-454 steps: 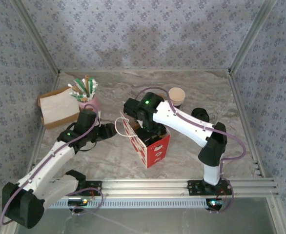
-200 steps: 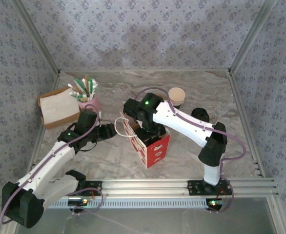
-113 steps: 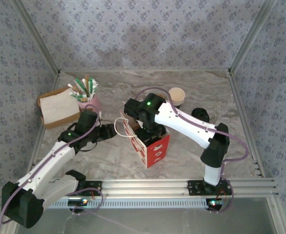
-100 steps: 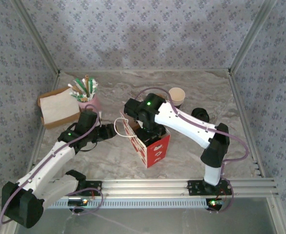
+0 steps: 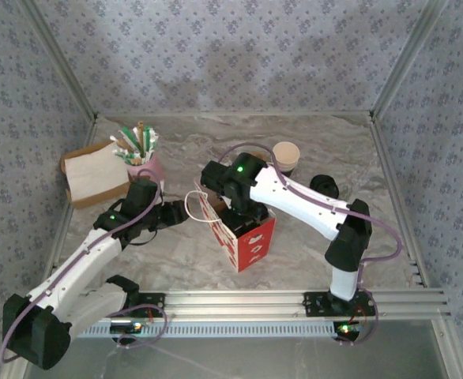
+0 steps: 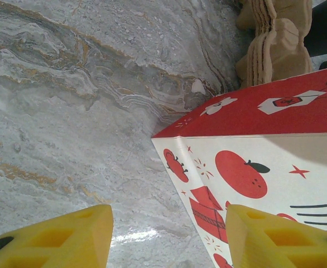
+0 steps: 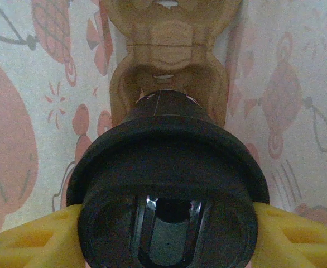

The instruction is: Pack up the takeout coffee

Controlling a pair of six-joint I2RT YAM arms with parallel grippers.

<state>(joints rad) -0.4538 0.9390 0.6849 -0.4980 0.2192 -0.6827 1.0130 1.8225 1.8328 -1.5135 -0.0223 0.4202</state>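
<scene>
Bracketing the red paper bag (image 5: 251, 241) with both my arms.
My left gripper (image 6: 168, 223) hovers well above the table to the left of the bag, fingers apart and clamping nothing, one finger just beside the printed wall. At the bag's open top, my right gripper (image 7: 166, 234) is clamped on the black cup (image 7: 166, 162), which hangs between the pale inner walls, the brown cardboard carrier (image 7: 169, 50) showing beyond it.

Left claw (image 6: 167, 231) stands spread; right claw (image 7: 168, 241) clamps the black cup (image 7: 169, 148).
</scene>
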